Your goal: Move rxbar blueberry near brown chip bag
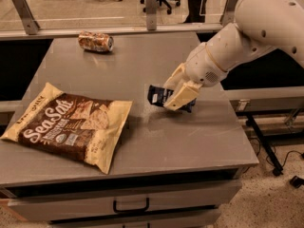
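The brown chip bag point(70, 124) lies flat on the left front of the grey table point(199, 141), dark brown with cream edges and white "Sea Salt" lettering. My gripper point(176, 95) is over the table's middle right, low above the surface, shut on the rxbar blueberry point(157, 95), a small dark navy bar sticking out to the left of the cream fingers point(183, 97). The bar hangs a short way to the right of the bag's right edge, apart from it.
A brownish drink can point(96, 41) lies on its side at the table's back left. A glass partition with metal posts point(151, 7) runs behind the table. A drawer with a handle point(130, 206) sits under the front edge.
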Action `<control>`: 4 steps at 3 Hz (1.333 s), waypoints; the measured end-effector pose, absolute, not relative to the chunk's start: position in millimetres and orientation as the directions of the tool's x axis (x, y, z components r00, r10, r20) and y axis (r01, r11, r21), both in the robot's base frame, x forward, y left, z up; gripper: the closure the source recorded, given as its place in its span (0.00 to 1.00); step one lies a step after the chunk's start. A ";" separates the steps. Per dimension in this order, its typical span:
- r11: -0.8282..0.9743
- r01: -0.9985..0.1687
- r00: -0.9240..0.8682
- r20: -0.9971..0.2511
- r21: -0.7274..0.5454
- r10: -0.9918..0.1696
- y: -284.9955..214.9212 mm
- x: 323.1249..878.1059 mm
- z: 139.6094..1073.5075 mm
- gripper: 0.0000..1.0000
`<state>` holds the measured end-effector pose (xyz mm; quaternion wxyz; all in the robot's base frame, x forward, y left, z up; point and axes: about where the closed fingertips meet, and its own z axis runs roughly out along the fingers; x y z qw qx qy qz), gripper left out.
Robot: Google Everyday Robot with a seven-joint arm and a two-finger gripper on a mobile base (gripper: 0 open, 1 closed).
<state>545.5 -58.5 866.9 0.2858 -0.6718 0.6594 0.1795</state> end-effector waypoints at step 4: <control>-0.141 -0.989 0.136 -0.660 -0.046 -0.739 11.4 499.5 854.8 0.12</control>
